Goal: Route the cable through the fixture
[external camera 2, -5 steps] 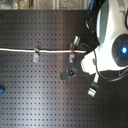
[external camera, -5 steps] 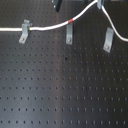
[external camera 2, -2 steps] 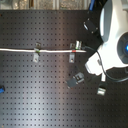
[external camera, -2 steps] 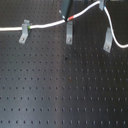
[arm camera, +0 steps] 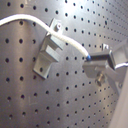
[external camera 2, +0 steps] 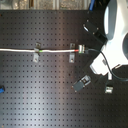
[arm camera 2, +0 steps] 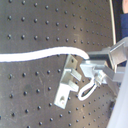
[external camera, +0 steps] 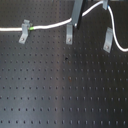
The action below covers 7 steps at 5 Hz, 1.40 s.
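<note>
Black pegboard (external camera: 60, 95), white cable (external camera 2: 55, 51) across fixture (external camera 2: 72, 56) — end effector (external camera 2: 84, 49) gripping cable

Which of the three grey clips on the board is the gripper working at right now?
The middle clip, in the first exterior view. The gripper holds the cable just to the right of it; the left clip already carries cable, and the right clip stands apart.

Cable (external camera: 50, 26) leaves first exterior view's left edge, again at its right edge; far ends unseen. In second exterior view cable (external camera 2: 20, 50) cut by left edge. Pincer (external camera: 76, 17) cropped by first exterior view's top edge; finger state unreadable. Red band (external camera 2: 80, 48) small, blurred in second exterior view. Blue object (external camera 2: 1, 90) half cut at second exterior view's left edge, unidentifiable. Wrist views blurred; pincer tips indistinct.
</note>
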Available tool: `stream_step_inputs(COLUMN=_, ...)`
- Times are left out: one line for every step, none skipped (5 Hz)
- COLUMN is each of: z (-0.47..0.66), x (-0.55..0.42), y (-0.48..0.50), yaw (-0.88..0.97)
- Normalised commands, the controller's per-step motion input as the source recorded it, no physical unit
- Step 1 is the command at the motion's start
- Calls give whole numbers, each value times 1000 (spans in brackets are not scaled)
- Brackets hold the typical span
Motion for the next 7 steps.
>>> stream_step_inputs(z=3, x=-367, y=11, yaw=23)
stream_step_inputs(z=6, x=-398, y=-30, yaw=0)
stream_step_inputs(z=7, x=-278, y=-145, yaw=-163)
stream_step_inputs(z=43, x=-192, y=-180, yaw=-437)
stream_step_inputs(z=157, x=-90, y=-75, yaw=-457)
stream_step_inputs(z=149, x=-60, y=49, yaw=-271)
stream_step_inputs(z=288, x=-177, y=293, yaw=0)
